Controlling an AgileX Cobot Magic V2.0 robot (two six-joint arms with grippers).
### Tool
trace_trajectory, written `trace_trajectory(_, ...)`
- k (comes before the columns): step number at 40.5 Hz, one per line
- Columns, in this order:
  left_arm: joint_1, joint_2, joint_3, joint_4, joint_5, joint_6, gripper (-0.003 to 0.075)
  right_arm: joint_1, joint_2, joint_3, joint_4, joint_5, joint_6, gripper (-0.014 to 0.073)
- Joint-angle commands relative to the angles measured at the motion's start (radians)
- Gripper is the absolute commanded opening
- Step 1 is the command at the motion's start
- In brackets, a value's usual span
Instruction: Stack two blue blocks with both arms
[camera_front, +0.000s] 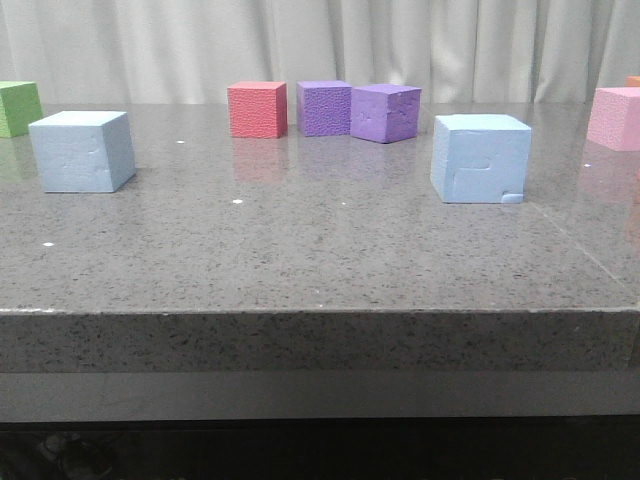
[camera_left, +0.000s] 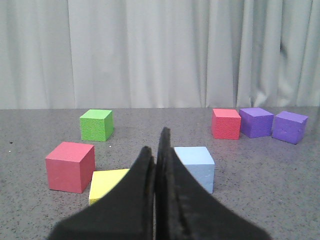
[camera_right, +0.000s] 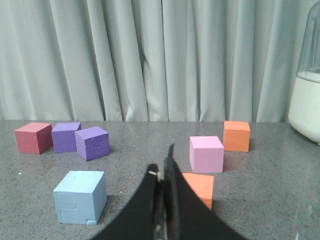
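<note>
**Entry: two blue blocks, unstacked**

Plain blue block (camera_front: 82, 151) sat table-left; grooved blue block (camera_front: 481, 158) table-right, well apart. Left gripper (camera_left: 157, 165) and right gripper (camera_right: 163, 181) both had fingers pressed together, empty. I judged each should spread wide before descending, then grasp square across flat faces.
</note>
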Motion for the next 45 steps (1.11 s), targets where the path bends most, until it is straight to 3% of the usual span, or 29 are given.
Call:
trace_trajectory(1,-0.001,0.102,-0.132,-0.008,0.044,-0.006,-0.0018,-0.004,0.096,-0.112,-0.01,0.016,-0.004,-0.0068)
trace_trajectory(6,-0.001,0.214,-0.221,-0.008,0.134,-0.006,-0.0018,-0.004,0.207,-0.189,-0.01,0.113,-0.004,-0.0068)
trace_trajectory(27,-0.001,0.414,-0.224,-0.011,0.133,-0.006,-0.0008,-0.004,0.48,-0.194,-0.001,0.196,-0.004,-0.006)
trace_trajectory(30,-0.001,0.43,-0.224,-0.009,0.133,-0.006,0.0087,-0.001,0.49,-0.194,0.001,0.196,-0.004,0.001)
trace_trajectory(36,-0.001,0.441,-0.224,-0.009,0.129,-0.006,0.0456,0.002,0.49,-0.194,0.002,0.195,-0.004,0.0358)
trace_trajectory(38,-0.001,0.441,-0.224,-0.012,0.129,-0.006,0.0523,0.002,0.49,-0.194,0.01,0.193,-0.004,0.0455)
trace_trajectory(41,-0.001,0.441,-0.224,-0.014,0.133,-0.006,0.0549,0.003,0.49,-0.196,0.024,0.194,-0.004,0.0547)
trace_trajectory(45,-0.001,0.441,-0.224,-0.015,0.133,-0.006,0.0547,0.026,0.495,-0.213,0.039,0.212,-0.021,0.0572)
